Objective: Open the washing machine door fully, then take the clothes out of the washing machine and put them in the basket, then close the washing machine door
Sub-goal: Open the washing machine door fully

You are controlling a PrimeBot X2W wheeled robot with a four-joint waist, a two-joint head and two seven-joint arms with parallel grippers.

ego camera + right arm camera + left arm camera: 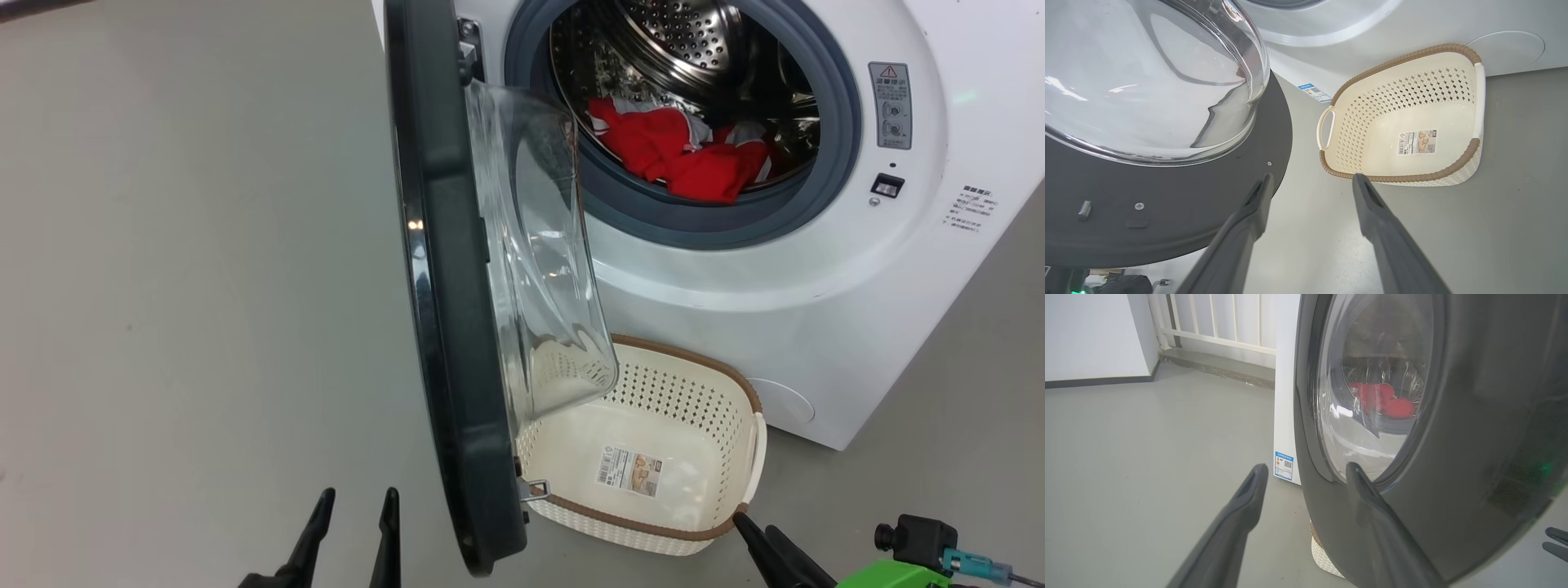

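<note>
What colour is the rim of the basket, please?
The basket's rim is brown with a woven look, clearest in the right wrist view.

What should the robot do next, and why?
Probably nudge the washing machine door wider with the open right gripper, which is off to its inner side. The door sticks straight out, partly over the empty basket, and the clothes are in the drum.

Door (457, 327) overhanging basket (755, 457); drum mouth (686, 106) unobstructed

Long, tapering dark fingers (313, 531) end each arm; the right wrist bears a green shell (886, 578), black camera (918, 535) and teal plug (967, 563).
</note>
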